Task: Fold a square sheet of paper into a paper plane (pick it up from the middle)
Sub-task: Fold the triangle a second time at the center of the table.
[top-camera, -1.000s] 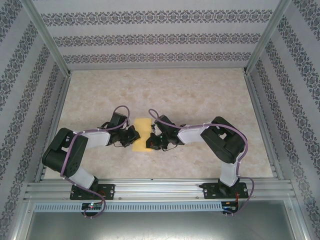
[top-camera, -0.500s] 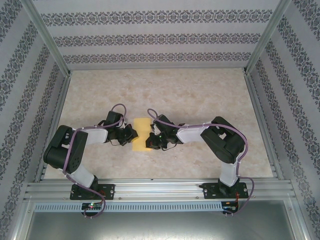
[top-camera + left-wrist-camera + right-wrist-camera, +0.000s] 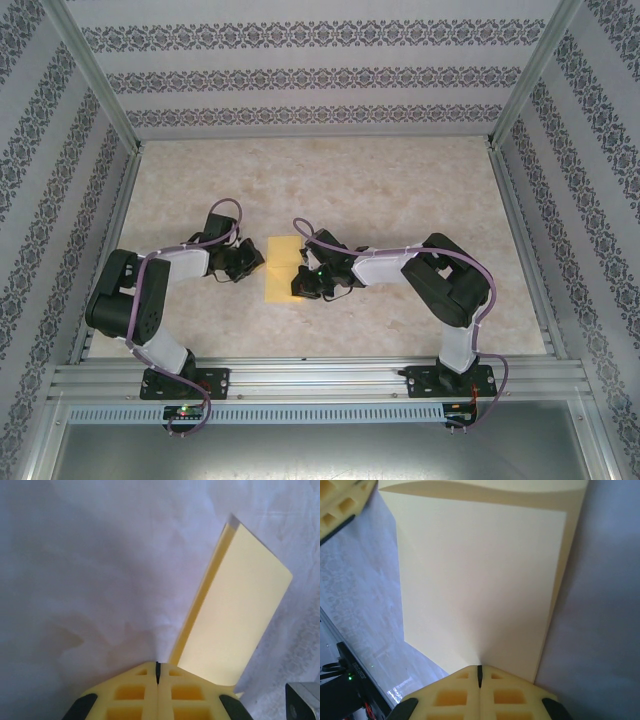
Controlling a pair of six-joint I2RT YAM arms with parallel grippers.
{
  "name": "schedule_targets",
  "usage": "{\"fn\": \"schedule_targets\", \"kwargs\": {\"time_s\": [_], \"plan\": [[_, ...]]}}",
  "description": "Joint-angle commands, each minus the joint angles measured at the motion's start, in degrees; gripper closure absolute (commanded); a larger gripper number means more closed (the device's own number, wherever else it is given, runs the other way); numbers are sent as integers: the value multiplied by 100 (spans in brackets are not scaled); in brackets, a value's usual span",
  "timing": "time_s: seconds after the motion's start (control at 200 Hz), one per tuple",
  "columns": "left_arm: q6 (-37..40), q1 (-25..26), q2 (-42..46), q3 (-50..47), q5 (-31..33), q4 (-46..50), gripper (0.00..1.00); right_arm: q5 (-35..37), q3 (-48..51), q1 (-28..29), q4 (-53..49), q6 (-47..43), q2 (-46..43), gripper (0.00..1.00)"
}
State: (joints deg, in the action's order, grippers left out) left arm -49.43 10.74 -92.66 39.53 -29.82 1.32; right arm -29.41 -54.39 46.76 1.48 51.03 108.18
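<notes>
The square sheet of paper [image 3: 282, 268] is yellow and lies folded in half as a rectangle at mid-table; it has no paper plane shape. In the left wrist view the sheet of paper [image 3: 235, 610] has its top layer lifted a little along the long edge. My left gripper [image 3: 252, 258] is shut and empty, its tips [image 3: 158, 666] just left of the sheet. My right gripper [image 3: 303, 283] is shut, and its closed tips [image 3: 479, 669] rest on top of the sheet [image 3: 480, 580] at its near right edge.
The marble-patterned table [image 3: 400, 190] is ringed by aluminium rails [image 3: 310, 380] and patterned walls. A fingertip of the left gripper [image 3: 340, 505] shows in the right wrist view's upper left corner.
The left gripper has drawn back to the left, off the sheet's left edge. The right gripper has stayed on the sheet.
</notes>
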Motion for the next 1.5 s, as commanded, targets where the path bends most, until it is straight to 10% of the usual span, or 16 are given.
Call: {"fn": "schedule_targets", "kwargs": {"time_s": [0.0, 0.619, 1.494], "plan": [[229, -73, 207, 176, 117, 468, 96, 164, 135, 99, -869, -89, 300, 100], [38, 840, 492, -323, -513, -580, 98, 102, 112, 96, -736, -64, 397, 100], [435, 260, -148, 69, 342, 246, 100, 111, 177, 43, -814, -111, 362, 100]]}}
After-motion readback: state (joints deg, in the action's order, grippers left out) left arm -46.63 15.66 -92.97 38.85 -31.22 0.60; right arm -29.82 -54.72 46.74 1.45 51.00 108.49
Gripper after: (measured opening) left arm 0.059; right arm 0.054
